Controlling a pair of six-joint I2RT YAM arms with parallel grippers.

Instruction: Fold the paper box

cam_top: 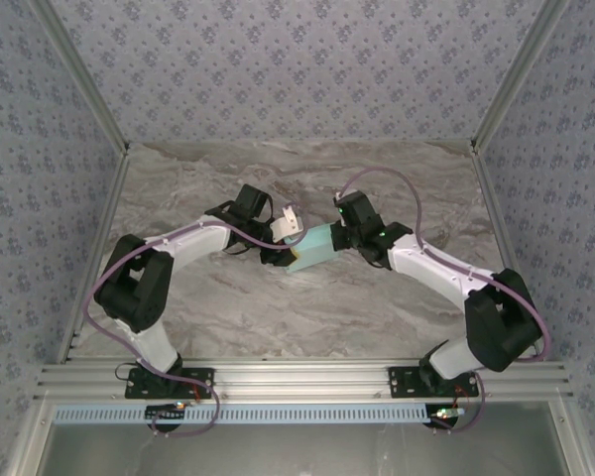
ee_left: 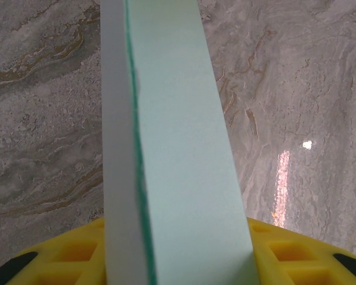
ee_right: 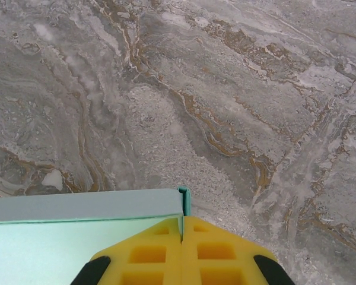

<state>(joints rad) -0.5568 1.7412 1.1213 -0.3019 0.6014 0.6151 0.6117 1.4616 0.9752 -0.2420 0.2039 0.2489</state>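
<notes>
The paper box (cam_top: pixel 312 248) is a pale cyan card shape held above the marble table between both arms. In the left wrist view the paper box (ee_left: pixel 172 148) runs up the frame as a long narrow panel with a grey side and a green edge, and it stands between the yellow fingers (ee_left: pixel 296 255) of my left gripper (ee_left: pixel 178 261), which is shut on it. My right gripper (ee_right: pixel 183 234) is shut on a thin end wall of the paper box (ee_right: pixel 77 222), its yellow fingers (ee_right: pixel 225 255) pressed together. From above, the left gripper (cam_top: pixel 283 250) and right gripper (cam_top: pixel 339 238) sit at opposite ends.
The marble table (cam_top: pixel 278 307) lies below, bounded by patterned walls and metal posts. A white bracket (cam_top: pixel 292 220) sticks up from the left wrist. An aluminium rail (cam_top: pixel 297 379) carries both arm bases at the near edge.
</notes>
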